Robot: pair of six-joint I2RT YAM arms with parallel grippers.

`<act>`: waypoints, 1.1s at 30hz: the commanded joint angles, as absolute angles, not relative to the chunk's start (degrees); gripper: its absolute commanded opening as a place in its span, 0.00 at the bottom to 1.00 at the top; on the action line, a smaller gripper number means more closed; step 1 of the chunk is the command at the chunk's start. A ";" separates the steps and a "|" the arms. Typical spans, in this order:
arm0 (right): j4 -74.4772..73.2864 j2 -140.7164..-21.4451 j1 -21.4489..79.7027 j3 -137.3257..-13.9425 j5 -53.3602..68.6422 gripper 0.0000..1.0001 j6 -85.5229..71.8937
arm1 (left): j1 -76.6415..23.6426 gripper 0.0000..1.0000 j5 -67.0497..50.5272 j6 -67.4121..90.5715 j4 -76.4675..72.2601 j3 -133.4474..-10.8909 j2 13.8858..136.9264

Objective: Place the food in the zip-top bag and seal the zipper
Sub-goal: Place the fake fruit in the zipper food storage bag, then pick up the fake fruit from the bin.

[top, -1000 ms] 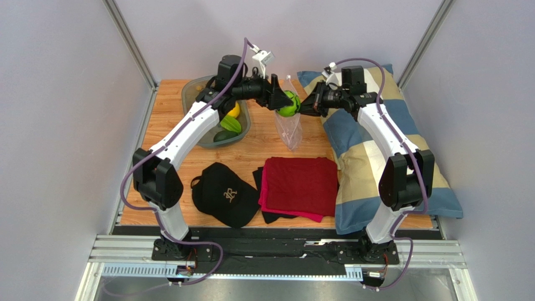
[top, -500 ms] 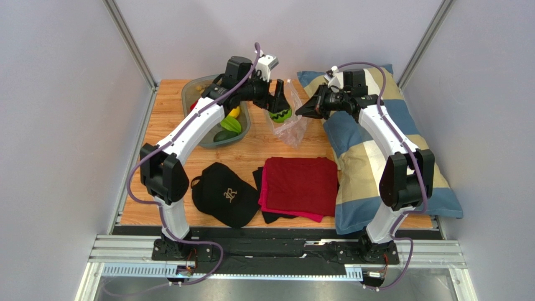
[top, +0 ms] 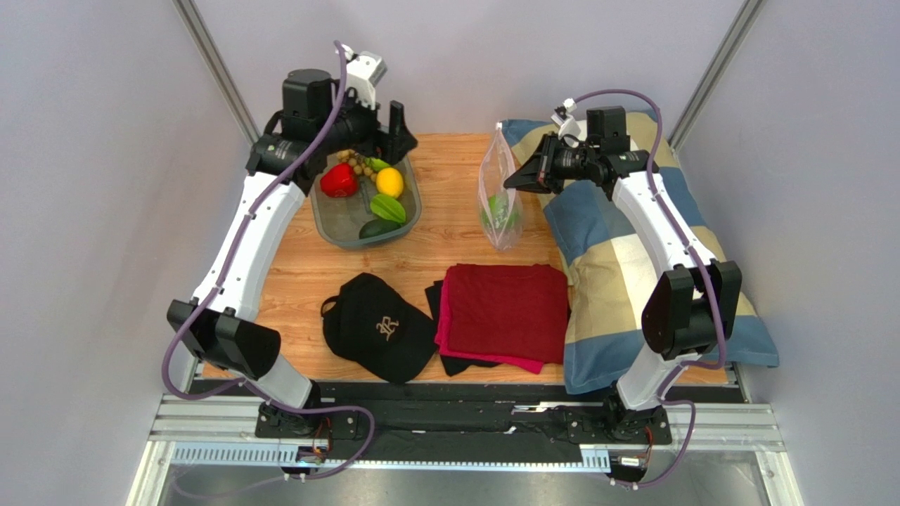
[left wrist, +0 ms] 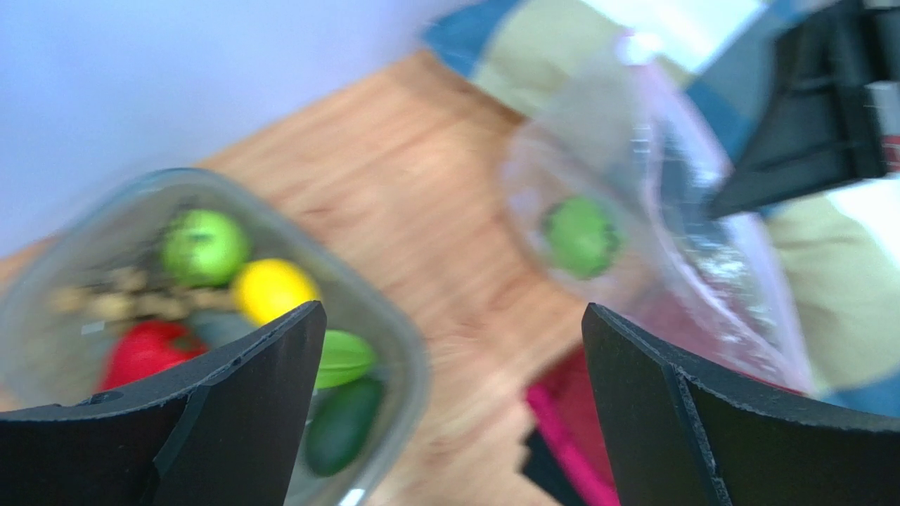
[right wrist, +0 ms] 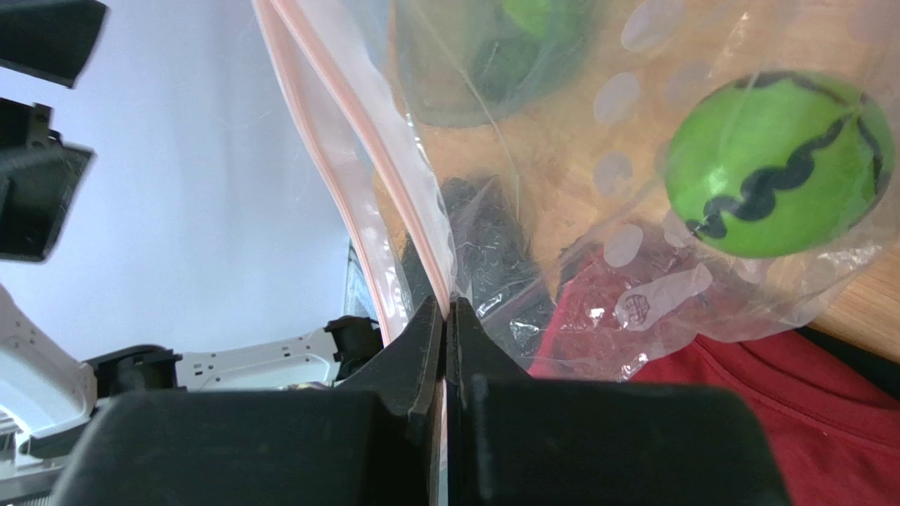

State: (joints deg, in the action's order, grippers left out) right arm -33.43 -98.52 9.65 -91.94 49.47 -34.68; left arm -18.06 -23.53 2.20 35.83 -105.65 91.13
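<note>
Looking across the wooden surface (top: 444, 237), you have the checked pillow (top: 623, 274) along the right of the frame. At upper left sits the oval tray (top: 336, 227), holding the red pepper (top: 339, 180), lemon (top: 390, 182), star fruit (top: 388, 208) and dark green piece (top: 378, 228). Your left pincer (left wrist: 452, 316) hangs over the tray, spread wide and empty. Your right pincer (right wrist: 446, 316) is clamped on the zipper (right wrist: 364, 158) edge of the zip-top bag (top: 499, 179), which hangs upright at upper centre with a green watermelon (right wrist: 780, 163) low inside.
</note>
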 commanded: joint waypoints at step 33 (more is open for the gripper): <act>-41.13 -104.50 13.27 -98.17 35.51 0.00 -17.14 | -8.88 0.66 -6.24 -30.15 20.48 -133.77 140.71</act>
